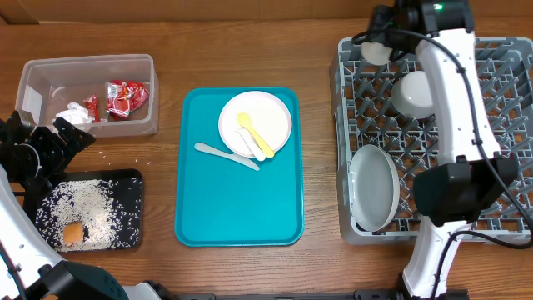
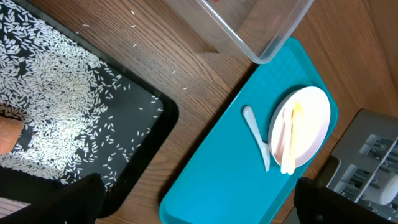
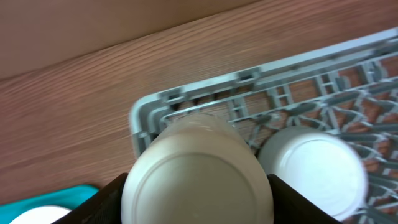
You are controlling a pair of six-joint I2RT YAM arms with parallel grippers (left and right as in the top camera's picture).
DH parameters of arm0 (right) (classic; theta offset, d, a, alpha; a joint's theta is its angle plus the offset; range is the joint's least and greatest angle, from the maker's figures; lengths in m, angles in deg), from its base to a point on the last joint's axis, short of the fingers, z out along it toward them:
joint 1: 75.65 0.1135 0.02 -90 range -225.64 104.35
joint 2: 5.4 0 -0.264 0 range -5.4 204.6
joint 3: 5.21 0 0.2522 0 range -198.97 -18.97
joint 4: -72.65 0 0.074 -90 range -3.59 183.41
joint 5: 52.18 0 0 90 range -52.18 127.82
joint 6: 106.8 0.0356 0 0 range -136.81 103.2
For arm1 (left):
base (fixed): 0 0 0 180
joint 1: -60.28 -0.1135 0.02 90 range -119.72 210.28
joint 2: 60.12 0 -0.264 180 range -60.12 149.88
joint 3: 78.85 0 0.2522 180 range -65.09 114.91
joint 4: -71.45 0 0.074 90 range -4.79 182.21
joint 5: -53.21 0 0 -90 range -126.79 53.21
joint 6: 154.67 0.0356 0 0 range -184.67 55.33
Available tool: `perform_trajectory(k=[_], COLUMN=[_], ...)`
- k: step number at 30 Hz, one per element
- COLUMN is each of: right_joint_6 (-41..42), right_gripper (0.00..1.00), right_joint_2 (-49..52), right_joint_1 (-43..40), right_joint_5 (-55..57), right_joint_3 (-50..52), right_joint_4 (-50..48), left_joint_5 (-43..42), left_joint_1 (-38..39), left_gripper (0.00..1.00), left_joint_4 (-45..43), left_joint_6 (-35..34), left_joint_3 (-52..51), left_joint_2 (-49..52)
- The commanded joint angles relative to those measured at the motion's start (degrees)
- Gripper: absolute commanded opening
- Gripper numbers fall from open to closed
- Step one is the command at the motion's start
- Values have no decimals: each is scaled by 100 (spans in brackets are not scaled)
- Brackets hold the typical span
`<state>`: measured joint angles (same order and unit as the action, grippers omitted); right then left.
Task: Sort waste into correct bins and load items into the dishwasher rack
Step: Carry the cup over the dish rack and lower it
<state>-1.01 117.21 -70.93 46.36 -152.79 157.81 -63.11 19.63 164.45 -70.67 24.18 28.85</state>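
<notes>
White cup point(image 3: 198, 180) fills the right wrist view, base toward the lens. The right gripper point(image 3: 199, 202) has it clamped, fingers closed against its sides. It hangs over the far-left corner of the dishwasher rack point(image 3: 149, 112), which stands along the table's right edge. Just beside the cup, inside the rack, a small white bowl point(image 3: 311, 174) sits upside down. A round plate point(image 1: 373, 187) leans near the rack's near-left corner.

Step in hand, as judged: loading the cup. The next move calls for lowering it into the corner cell, clear of the bowl, then releasing.

Left gripper point(image 2: 205, 202) is spread wide and holds nothing, hovering by the table's left edge above the black tray point(image 2: 165, 109) of rice grains point(image 2: 56, 93).

Outstanding items lie mid-table on the teal tray point(image 1: 237, 208): one white plate point(image 1: 271, 112) carrying a yellow spoon point(image 1: 248, 127), with a white plastic utensil point(image 1: 226, 155) alongside. Red wrappers point(image 1: 125, 96) and a napkin point(image 1: 75, 114) lie in the clear tub point(image 1: 33, 79) at the far-left corner.
</notes>
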Motion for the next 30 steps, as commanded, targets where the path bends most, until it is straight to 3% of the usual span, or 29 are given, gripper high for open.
perform_trajectory(k=[1,17,30], right_joint_6=[-103,-101,-96], right_gripper=[62,62,63], right_joint_2=[-170,332,752], right_joint_1=[-175,-374,-382], right_joint_5=[136,173,278], right_joint_3=[-125,332,339], right_joint_4=[-55,-684,-494], left_joint_5=[20,20,20], left_joint_1=[-17,-17,-17], left_gripper=[100,100,100], left_joint_4=[0,0,0], left_joint_6=[-42,-42,-42], left_joint_3=[13,13,13], left_joint_2=[-9,-9,-9])
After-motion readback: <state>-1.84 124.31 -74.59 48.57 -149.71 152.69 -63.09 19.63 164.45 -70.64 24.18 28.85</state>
